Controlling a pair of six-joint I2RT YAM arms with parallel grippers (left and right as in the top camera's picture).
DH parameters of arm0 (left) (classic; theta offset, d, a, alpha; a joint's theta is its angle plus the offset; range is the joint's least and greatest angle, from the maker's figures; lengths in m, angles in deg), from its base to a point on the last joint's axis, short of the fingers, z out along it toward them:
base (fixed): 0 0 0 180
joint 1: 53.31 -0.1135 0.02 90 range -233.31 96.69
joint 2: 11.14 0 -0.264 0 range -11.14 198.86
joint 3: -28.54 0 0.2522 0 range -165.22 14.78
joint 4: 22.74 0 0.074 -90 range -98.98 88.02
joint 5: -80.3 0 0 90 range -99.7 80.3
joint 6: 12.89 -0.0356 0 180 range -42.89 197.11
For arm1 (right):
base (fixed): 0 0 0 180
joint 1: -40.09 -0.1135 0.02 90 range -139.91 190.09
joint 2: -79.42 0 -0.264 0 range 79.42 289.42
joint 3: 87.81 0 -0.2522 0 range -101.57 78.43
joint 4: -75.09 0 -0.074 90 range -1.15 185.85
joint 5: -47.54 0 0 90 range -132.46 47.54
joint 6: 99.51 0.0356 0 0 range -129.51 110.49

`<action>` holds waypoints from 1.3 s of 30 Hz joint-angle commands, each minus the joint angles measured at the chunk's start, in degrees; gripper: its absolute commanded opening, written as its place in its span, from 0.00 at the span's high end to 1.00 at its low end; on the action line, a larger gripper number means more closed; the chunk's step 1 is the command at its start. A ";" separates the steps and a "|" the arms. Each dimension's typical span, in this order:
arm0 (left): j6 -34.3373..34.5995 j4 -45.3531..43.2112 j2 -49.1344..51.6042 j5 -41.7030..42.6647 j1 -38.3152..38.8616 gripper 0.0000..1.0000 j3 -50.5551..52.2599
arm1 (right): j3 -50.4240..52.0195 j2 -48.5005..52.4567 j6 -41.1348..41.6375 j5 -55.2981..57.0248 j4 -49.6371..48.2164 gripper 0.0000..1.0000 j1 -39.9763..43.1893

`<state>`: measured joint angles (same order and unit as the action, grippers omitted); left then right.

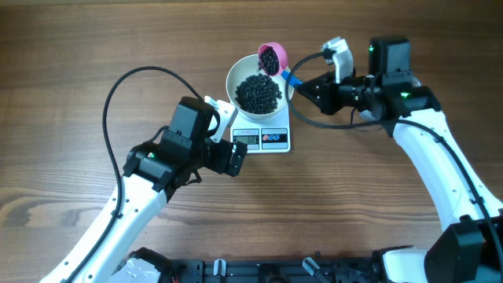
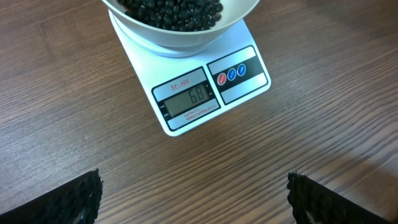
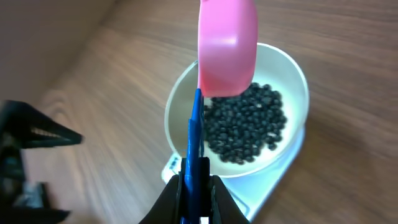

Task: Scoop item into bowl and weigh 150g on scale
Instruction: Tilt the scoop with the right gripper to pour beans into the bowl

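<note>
The white bowl (image 1: 231, 82) stands on the white scale (image 1: 275, 140) and holds a heap of black beans, the item (image 1: 258, 92). My right gripper (image 1: 302, 85) is shut on the blue handle (image 3: 194, 143) of a pink scoop (image 1: 272, 56). The scoop is tilted over the bowl's far rim with beans in it. In the right wrist view the scoop (image 3: 227, 46) hangs above the beans (image 3: 245, 124). My left gripper (image 2: 194, 199) stands open over bare table just in front of the scale (image 2: 249, 84), whose display reads 68. Nothing is between its fingers (image 2: 74, 202).
The wooden table (image 1: 78, 47) runs all round the scale. The left arm's black cable (image 1: 118, 86) loops over the table at the left. My left gripper's dark body (image 3: 25, 155) shows at the left edge of the right wrist view.
</note>
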<state>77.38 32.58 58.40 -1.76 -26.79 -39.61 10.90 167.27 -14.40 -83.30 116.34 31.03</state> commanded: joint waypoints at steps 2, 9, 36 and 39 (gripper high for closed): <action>0.17 -0.15 0.24 -0.52 0.26 0.00 -1.07 | -0.33 -0.87 -9.07 6.58 0.24 0.96 -1.62; 0.15 -0.15 0.24 -0.52 0.26 0.00 -1.07 | -0.33 -0.87 -13.27 11.06 0.31 0.96 -3.10; 0.15 -0.15 0.24 -0.50 0.26 0.00 -1.07 | -0.33 -0.87 -19.47 18.93 0.35 0.96 -10.43; 0.17 -0.15 0.24 -0.50 0.26 0.00 -1.07 | -0.33 -0.87 -10.93 15.08 -0.76 0.96 -10.43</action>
<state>77.38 32.58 58.40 -1.76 -26.79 -39.61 10.90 167.27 -35.88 -61.18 116.89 21.00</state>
